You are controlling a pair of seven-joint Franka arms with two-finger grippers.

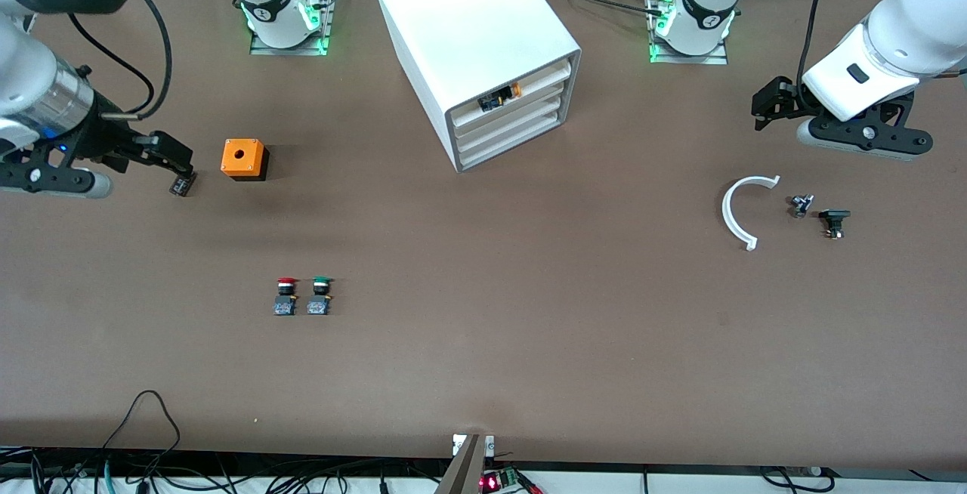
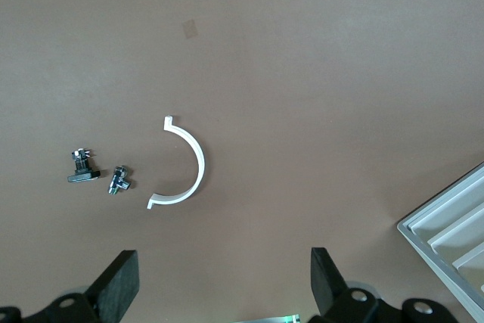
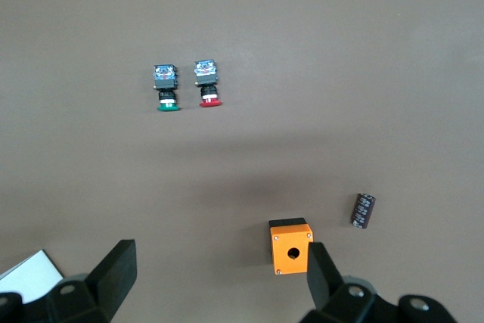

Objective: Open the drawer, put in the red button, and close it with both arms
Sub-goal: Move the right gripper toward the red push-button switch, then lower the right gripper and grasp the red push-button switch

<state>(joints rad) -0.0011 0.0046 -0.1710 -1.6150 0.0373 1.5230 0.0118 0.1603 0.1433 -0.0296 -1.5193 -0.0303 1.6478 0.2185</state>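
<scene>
**Nothing started: drawer shut, both claws empty**

Nearest the front camera, the red button stands on the counter just beside a green-capped twin, which sits toward the left arm's end of the pair. Both are well apart from the cabinet and nearer to the camera than it.

Sweeping from the right arm's end: the right claw hangs over the counter with its fingers spread wide and nothing between them, close to a small dark capacitor and an orange box with a round hole in its top.

Mid-counter, the cabinet shows its stacked tiers. The drawer, second tier from the top, looks pushed in. The top tier holds a small part with a dark body and an orange end, seen at its front; what the lower tiers hold cannot be seen.

Toward the left arm's end lie a white curved clip and two small dark fittings. The left claw hangs over the counter above them, also wide open and empty.

By my judgement the opening step has not begun. The next move calls for the right claw to reach down toward the red and green buttons, still open.
</scene>
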